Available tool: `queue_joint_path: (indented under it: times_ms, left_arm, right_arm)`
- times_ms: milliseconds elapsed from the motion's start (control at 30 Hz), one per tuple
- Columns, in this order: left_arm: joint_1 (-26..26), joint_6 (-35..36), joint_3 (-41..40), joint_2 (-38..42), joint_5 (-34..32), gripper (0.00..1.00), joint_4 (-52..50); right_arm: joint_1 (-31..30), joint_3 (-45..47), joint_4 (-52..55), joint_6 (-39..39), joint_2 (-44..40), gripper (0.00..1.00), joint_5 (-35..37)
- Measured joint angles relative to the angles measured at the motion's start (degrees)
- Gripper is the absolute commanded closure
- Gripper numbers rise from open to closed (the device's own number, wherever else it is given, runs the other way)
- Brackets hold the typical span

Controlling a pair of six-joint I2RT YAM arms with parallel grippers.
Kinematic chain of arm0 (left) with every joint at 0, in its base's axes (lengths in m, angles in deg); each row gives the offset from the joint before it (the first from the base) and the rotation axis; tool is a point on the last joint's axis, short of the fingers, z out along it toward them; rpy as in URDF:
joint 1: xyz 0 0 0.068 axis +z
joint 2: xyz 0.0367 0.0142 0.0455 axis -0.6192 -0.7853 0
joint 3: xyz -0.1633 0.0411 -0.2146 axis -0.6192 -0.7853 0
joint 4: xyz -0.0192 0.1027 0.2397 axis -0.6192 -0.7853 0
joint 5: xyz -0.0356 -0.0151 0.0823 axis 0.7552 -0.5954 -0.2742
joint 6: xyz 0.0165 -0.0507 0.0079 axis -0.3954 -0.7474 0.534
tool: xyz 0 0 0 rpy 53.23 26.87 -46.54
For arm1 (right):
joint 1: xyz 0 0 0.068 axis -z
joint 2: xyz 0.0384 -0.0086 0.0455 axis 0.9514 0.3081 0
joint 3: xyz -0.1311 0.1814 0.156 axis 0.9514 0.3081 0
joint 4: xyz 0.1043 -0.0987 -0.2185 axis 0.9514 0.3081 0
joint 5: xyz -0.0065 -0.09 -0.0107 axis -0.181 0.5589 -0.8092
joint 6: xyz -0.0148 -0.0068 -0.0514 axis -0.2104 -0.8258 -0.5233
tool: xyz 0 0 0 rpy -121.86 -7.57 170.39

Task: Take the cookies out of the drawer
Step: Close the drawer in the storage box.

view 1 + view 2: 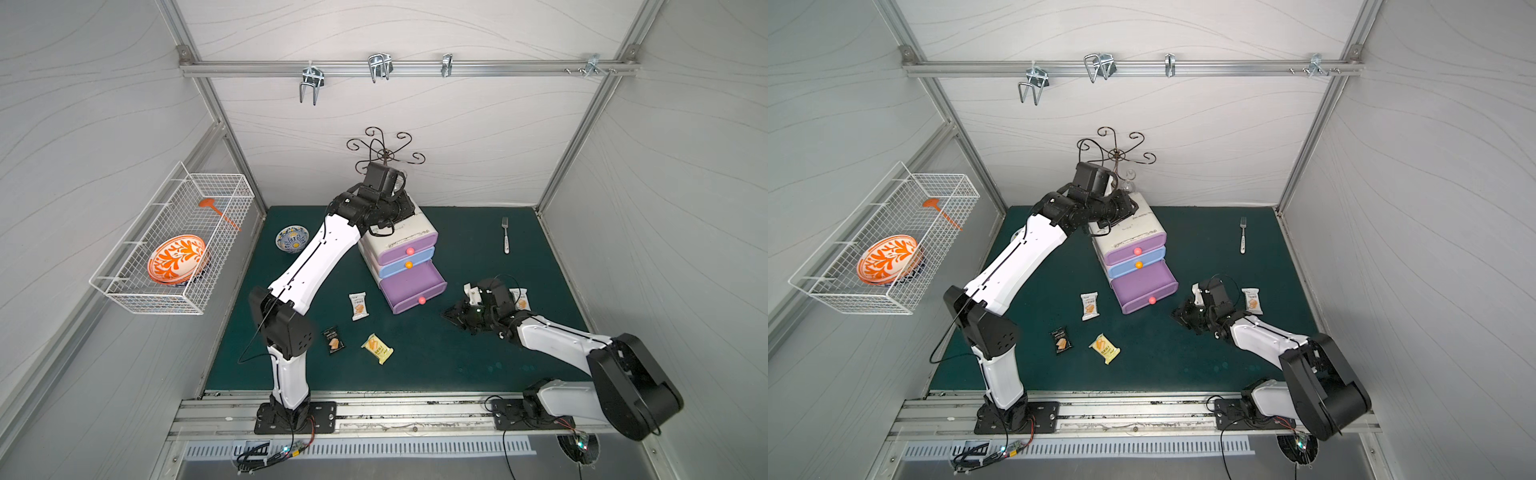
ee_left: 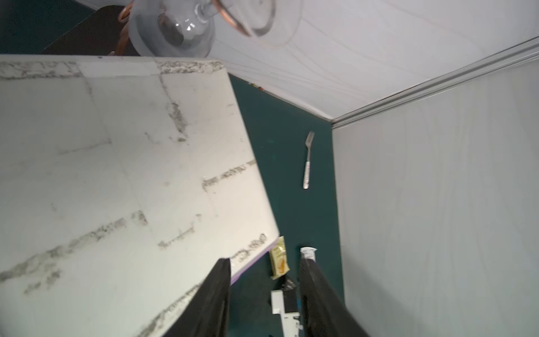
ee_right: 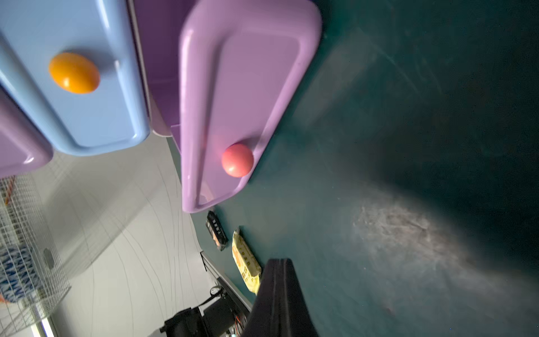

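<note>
Drawer (image 1: 411, 286) open, basket (image 1: 153, 305) holding plate (image 1: 176, 259), left gripper (image 2: 264, 262) parted, right gripper (image 3: 278, 262) closed.

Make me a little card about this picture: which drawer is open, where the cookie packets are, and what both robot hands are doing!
Open drawer: bottom purple drawer, pulled out; no packet shows inside.
Packets on the mat: white packet, black packet, yellow packet, second white packet beside the right arm.
Left gripper: jaws open, over the cabinet top.
Right gripper: jaws shut, low beside the open drawer.
</note>
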Motion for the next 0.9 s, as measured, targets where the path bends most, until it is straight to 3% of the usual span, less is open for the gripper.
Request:
queue_joint_path:
  times_ms: [300, 600, 900]
  left_arm:
    - [1.88, 6.51, -1.46, -4.04, -3.21, 0.56, -2.14]
    - [2.97, 8.63, -4.5, -3.28, -2.01, 0.56, 1.55]
    - [3.56, 9.64, -5.77, -3.04, 0.09, 0.56, 3.48]
  right_arm:
    - [-4.63, -1.2, -12.94, 5.16, 14.34, 1.0, 6.88]
    - [-5.57, -13.68, -22.71, 8.74, 29.4, 1.0, 11.98]
    - [-6.49, -22.8, -25.49, 11.78, 37.46, 1.0, 16.5]
